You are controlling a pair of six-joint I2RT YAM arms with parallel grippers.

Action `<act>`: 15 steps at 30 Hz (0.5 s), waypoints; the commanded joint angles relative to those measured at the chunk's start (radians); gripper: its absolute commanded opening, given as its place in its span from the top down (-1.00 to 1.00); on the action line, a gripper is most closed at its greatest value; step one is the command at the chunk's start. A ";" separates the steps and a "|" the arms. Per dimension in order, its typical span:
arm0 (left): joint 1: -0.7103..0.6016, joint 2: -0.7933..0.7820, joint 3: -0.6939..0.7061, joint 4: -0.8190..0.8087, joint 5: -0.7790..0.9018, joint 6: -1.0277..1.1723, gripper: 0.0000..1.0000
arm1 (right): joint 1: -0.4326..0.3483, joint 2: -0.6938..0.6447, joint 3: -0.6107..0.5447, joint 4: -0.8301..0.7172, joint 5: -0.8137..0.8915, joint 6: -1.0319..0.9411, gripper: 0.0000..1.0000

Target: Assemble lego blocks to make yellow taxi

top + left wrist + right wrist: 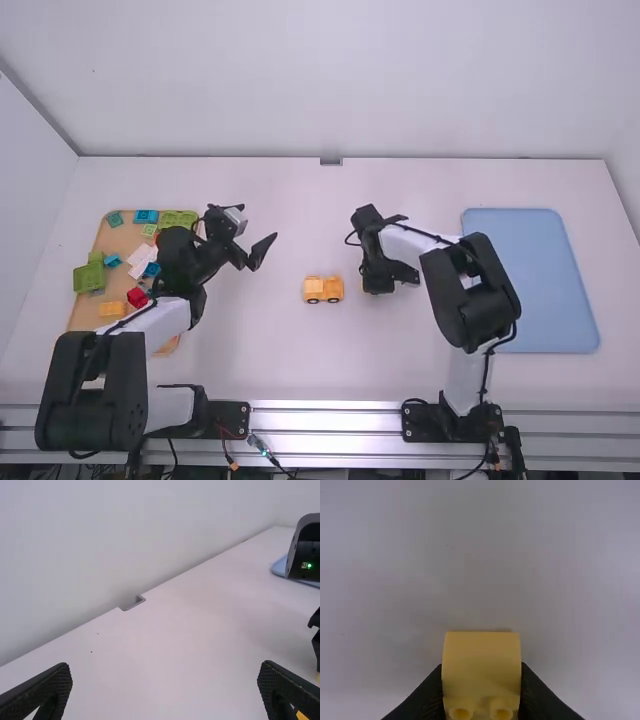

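In the high view, the orange tray (122, 238) is lying along the table's left edge, its nearer part holding a loose yellow block (112, 309) and a red block (137, 297). Just left of the table's middle, the yellow wheeled car body (323, 290) is standing upright, its wheels already fitted, so the taxi appears to be partly built. Just beside it, toward the right edge, the right gripper (481, 682) is gripping a separate yellow block (481, 664) between its fingers; this piece is not joined to the body, and mounting it probably remains to be done. Slightly farther off, left of the body, the left gripper (265, 252) is hovering empty with its fingers spread wide. Green blocks (179, 219) are resting at the tray's far end, and the blue tray (530, 280) is lying near the table's right edge, perhaps awaiting the finished taxi.
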 commanded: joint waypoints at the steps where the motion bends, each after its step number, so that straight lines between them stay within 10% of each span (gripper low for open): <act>1: 0.005 -0.014 -0.003 0.000 0.018 -0.003 -0.98 | -0.001 0.013 -0.021 -0.005 0.023 0.001 0.04; 3: 0.005 -0.014 -0.003 0.000 0.019 -0.003 -0.98 | -0.003 0.013 -0.021 -0.009 0.024 0.001 -0.61; 5: 0.005 -0.014 -0.003 0.000 0.018 -0.003 -0.98 | -0.007 0.013 -0.021 -0.012 0.033 -0.013 -0.82; 15: 0.005 -0.014 -0.003 0.000 0.019 -0.003 -0.98 | -0.051 -0.017 0.116 -0.192 -0.008 -0.216 -0.98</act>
